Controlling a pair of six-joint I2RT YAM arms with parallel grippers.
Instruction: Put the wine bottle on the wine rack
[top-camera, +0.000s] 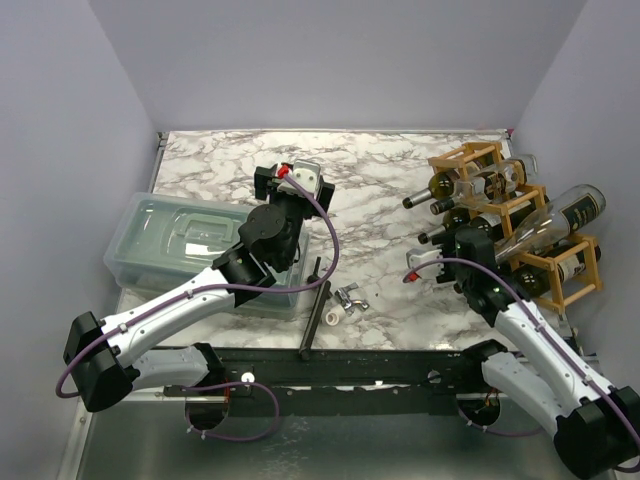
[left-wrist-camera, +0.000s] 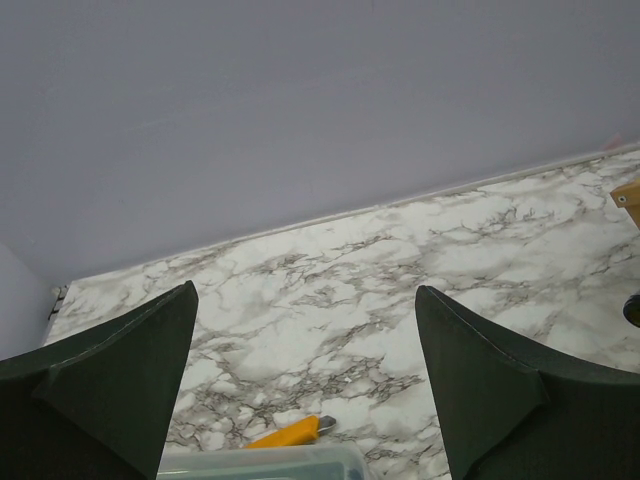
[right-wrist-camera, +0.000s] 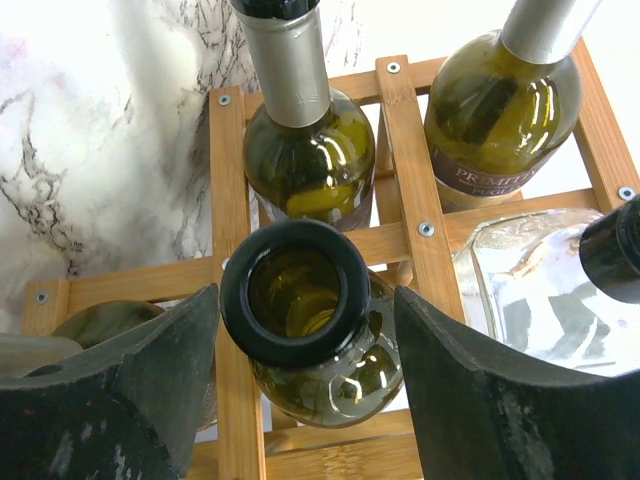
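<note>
Top external view: we see the wine rack (top-camera: 468, 155) at the far right of the table (top-camera: 380, 200), with several bottles lying in its cells and the right arm (top-camera: 530, 335) reaching to its left face.

Left wrist view: the left pincer (left-wrist-camera: 305, 295) stands wide apart with nothing between its fingers.

Right wrist view: the wine bottle (right-wrist-camera: 320, 370) lies in a rack cell, open mouth toward us. The right pincer (right-wrist-camera: 305, 297) stands apart on either side of its neck, not clamping. We judge the placing done; only drawing the arm clear seems left.

wine rack (right-wrist-camera: 405, 150) light-brown wood | wine bottle (right-wrist-camera: 312, 372) olive-green glass | table (top-camera: 380, 200) grey-veined white marble
</note>
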